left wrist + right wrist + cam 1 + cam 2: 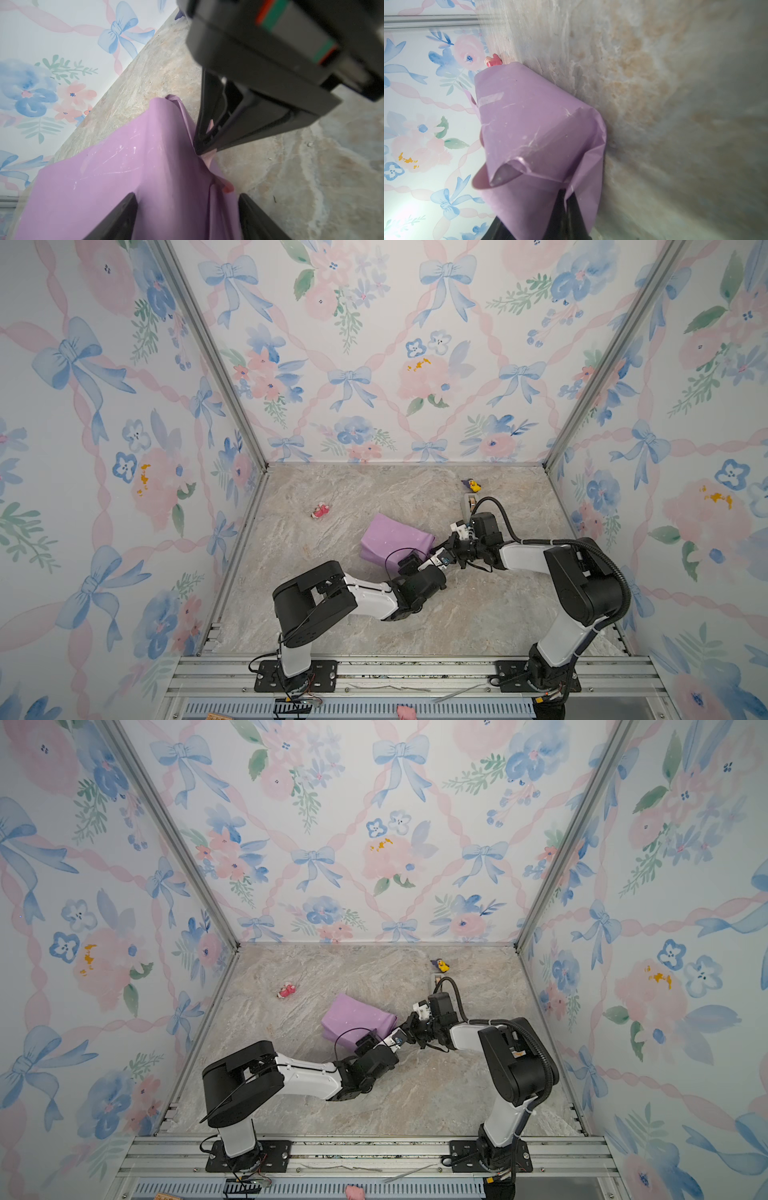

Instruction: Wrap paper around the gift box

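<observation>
While the lilac face of the paper (395, 541) (357, 1020) is turned outward all over the parcel, the gift box under it is fully hidden; the parcel lies near the middle of the marble surface (478, 622), flat on it; its long axis runs left to right in both top views, slanted so that the right end sits a little nearer the robot's base; that right end is loose, gathered into a crumpled point, with a sliver of the pale pink face showing; a strip of clear tape (491, 97) lies on the top face, towards the other end.

The right pincer (204, 150) (566, 194) has its tips pressed together on that gathered point of paper, just above the surface; the left pincer (187, 195) comes in from the near side with its fingers (126, 214) apart, straddling the near right edge of the parcel, the paper lying between them; whether they touch it I cannot tell.

Bare surface lies to the left, behind and in front of the parcel; a small pink figure (320, 511) sits well apart at the far left; a yellow-and-purple toy (471, 485) and a grey tape dispenser (468, 504) stand at the far right, beyond the right arm; flowered walls close three sides.
</observation>
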Robot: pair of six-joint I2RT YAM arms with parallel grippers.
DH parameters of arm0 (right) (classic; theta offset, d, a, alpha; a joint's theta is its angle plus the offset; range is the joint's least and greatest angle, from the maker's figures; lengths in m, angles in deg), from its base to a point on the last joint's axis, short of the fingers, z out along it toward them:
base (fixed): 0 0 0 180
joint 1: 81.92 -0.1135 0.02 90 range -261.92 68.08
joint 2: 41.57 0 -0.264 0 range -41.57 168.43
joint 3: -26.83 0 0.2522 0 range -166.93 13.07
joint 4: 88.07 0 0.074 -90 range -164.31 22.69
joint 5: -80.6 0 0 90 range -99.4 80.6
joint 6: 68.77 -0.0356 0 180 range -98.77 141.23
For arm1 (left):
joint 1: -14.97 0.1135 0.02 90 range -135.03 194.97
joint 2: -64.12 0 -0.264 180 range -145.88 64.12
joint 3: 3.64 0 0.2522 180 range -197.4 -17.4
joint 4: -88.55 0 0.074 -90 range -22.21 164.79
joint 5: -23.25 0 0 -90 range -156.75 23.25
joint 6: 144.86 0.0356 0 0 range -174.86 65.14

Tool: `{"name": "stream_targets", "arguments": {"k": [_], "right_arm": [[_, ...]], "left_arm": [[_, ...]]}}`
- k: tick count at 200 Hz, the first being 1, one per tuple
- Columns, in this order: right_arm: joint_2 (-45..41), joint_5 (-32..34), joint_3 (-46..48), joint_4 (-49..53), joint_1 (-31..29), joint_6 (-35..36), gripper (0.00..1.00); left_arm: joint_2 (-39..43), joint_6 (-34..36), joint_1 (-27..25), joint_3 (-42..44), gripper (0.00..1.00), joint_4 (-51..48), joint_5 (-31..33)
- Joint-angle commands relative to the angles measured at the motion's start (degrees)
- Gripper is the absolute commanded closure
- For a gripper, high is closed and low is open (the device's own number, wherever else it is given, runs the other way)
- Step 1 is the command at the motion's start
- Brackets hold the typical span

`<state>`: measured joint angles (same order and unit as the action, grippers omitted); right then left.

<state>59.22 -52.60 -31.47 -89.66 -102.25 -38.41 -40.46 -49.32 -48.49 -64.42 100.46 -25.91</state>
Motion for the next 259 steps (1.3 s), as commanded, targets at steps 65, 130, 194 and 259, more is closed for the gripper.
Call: {"name": "stream_targets", "arguments": {"k": [65,130,194,259], "right_arm": [[-1.22,-0.85,1.38,-4.61,-0.67,-1.56,0.89],[-9.34,2.26,0.04,11.07,4.36,9.00,0.59],[2.95,7.39,-26.85,34.45,1.77,31.44,0.50],[12.49,3.48,-34.91,40.14,-0.51,35.10,0.66]], "left_arm": [[-3.04,-8.37,0.48,6.84,0.45,-4.58,-5.14],[-3.48,-9.94,0.93,9.15,0.50,-4.62,-6.96],[-3.48,-8.47,1.02,9.69,0.51,-4.61,-8.62],[-4.29,-5.75,0.99,10.65,0.52,-3.56,-10.42]]}}
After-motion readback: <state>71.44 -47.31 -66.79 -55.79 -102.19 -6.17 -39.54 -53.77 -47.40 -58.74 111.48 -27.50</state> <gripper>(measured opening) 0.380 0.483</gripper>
